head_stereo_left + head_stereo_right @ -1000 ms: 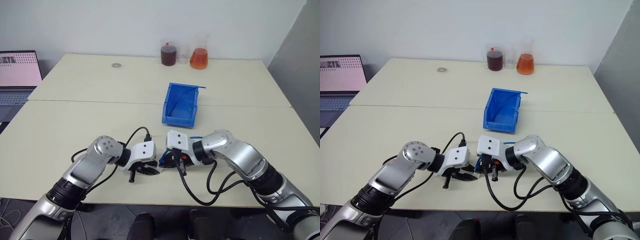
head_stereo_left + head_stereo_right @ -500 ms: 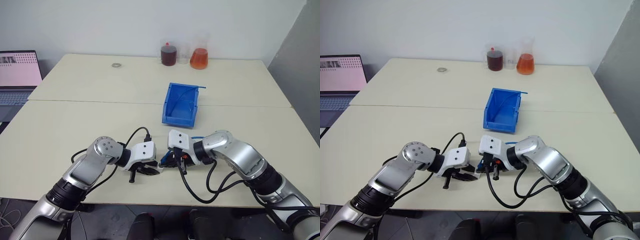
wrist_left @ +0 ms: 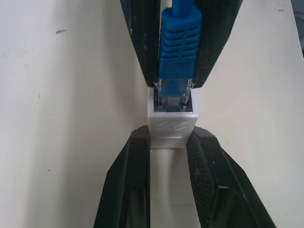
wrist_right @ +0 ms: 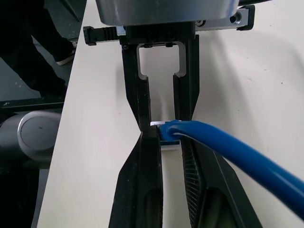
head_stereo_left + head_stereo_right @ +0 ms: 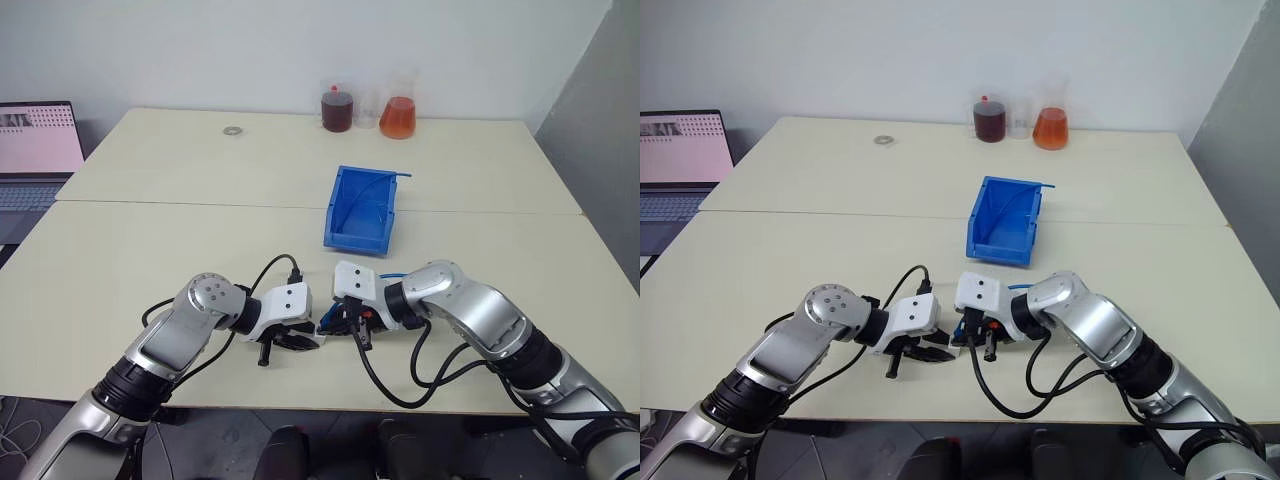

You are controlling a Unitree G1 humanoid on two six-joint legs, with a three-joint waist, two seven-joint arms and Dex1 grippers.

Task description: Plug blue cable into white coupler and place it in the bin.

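Near the table's front edge my two grippers meet tip to tip. My left gripper (image 3: pixel 171 138) is shut on the white coupler (image 3: pixel 172 126), a small boxy block held just above the table. My right gripper (image 4: pixel 166 135) is shut on the blue cable (image 3: pixel 178 47) just behind its plug. The clear plug end sits in the coupler's open mouth. The cable (image 4: pixel 223 147) trails back over the right fingers. The blue bin (image 5: pixel 362 208) stands open-topped beyond both grippers, mid-table, apart from them.
Two glass flasks stand at the table's far edge, one with dark red liquid (image 5: pixel 338 108) and one with orange liquid (image 5: pixel 398 118). A small ring (image 5: pixel 234 130) lies far left of them. A laptop (image 5: pixel 35 140) sits off the left side. Black robot cables loop by both wrists.
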